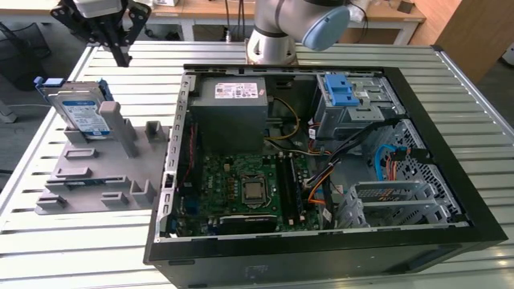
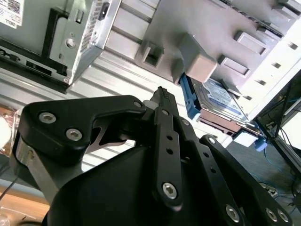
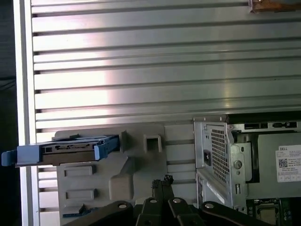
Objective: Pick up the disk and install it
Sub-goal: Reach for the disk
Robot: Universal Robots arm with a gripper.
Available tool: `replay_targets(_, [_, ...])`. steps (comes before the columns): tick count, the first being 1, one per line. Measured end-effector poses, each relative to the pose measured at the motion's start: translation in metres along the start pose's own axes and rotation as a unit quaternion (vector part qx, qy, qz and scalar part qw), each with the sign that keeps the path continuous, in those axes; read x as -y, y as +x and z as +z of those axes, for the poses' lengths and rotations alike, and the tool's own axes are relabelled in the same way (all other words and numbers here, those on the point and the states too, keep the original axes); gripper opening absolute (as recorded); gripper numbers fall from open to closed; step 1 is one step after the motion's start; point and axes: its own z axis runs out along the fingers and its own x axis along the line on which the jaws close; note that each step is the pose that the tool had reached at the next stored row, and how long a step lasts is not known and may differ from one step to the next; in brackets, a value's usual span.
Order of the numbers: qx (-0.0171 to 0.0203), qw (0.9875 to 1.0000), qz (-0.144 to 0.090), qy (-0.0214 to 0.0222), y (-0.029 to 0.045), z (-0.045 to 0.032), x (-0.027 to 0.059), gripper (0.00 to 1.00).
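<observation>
Exterior view shows the disk (image 1: 80,113) standing on end in a slot of a grey moulded holder (image 1: 96,174), to the exterior view's left of an open black computer case (image 1: 321,259) on a ribbed aluminium table (image 1: 80,241). Its long axis rises out of the holder close to upright, and the top appears to lean a little toward the exterior view's left. The broad face is turned toward that camera and carries a white label with a blue band across its upper end. Blue plastic rails frame the flat silver-grey metal body, and a blue tab juts from the upper corner.

Seen edge-on in the first wrist view, the disk (image 3: 70,148) is a thin blue-and-grey bar lying parallel to the ribs of the table (image 3: 141,70), seated at one side of the holder (image 3: 136,160). In the second wrist view the disk (image 2: 221,101) shows its labelled face beside the blocky, matte posts of the holder (image 2: 188,23).

The gripper (image 1: 123,60), black and angular with bolted link plates, hangs above the table near the holder, pointing down and apart from the disk. In both wrist views the gripper (image 2: 162,92) (image 3: 162,180) has its fingertips pressed together, with nothing between them.

Inside the case sit a grey power-supply box (image 1: 233,114), a metal drive cage (image 1: 362,111) with one blue latch, and a green motherboard (image 1: 241,180).
</observation>
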Motion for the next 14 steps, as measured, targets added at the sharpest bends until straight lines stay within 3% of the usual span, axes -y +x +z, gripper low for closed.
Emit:
replay_targets(9, [-0.0018,1.0,0.0,0.0001,0.0357,0.0014,0.0027,0.11])
replay_targets(14, [-0.0019,1.0,0.0,0.0002,0.037,0.0014,0.0028,0.11])
